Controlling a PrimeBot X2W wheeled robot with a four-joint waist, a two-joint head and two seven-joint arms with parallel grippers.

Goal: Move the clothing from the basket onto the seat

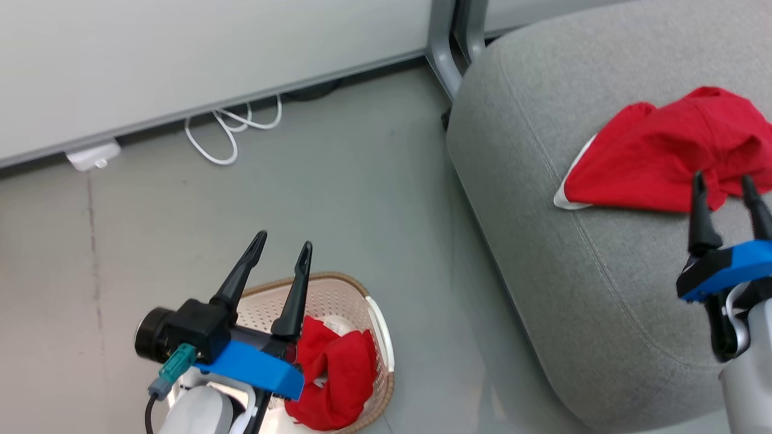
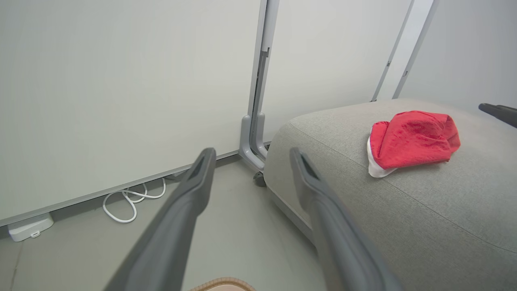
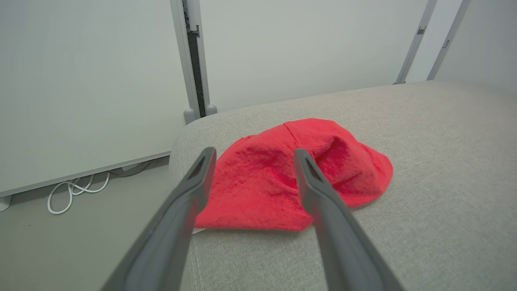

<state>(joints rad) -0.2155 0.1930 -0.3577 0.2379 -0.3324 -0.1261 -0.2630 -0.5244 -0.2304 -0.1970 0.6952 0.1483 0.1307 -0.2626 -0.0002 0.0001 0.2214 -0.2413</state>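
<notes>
One red garment (image 1: 657,157) with white trim lies crumpled on the grey seat (image 1: 543,199); it also shows as the red garment (image 2: 410,139) and the red garment (image 3: 282,178) in the wrist views. My right gripper (image 1: 724,184) hovers open just short of its near edge, holding nothing. A second red garment (image 1: 335,371) lies in the cream basket (image 1: 338,289) on the floor at lower left. Above that basket my left gripper (image 1: 283,244) stands open and empty, fingers pointing away toward the wall. The basket rim (image 2: 222,283) peeks in below the left fingers (image 2: 194,182).
The seat (image 2: 404,210) sits close to a pale wall panel with a grey metal post (image 1: 443,54). A looped white cable (image 1: 232,129) and a small white box (image 1: 93,157) lie along the wall base. Grey floor (image 1: 362,199) separates basket and seat.
</notes>
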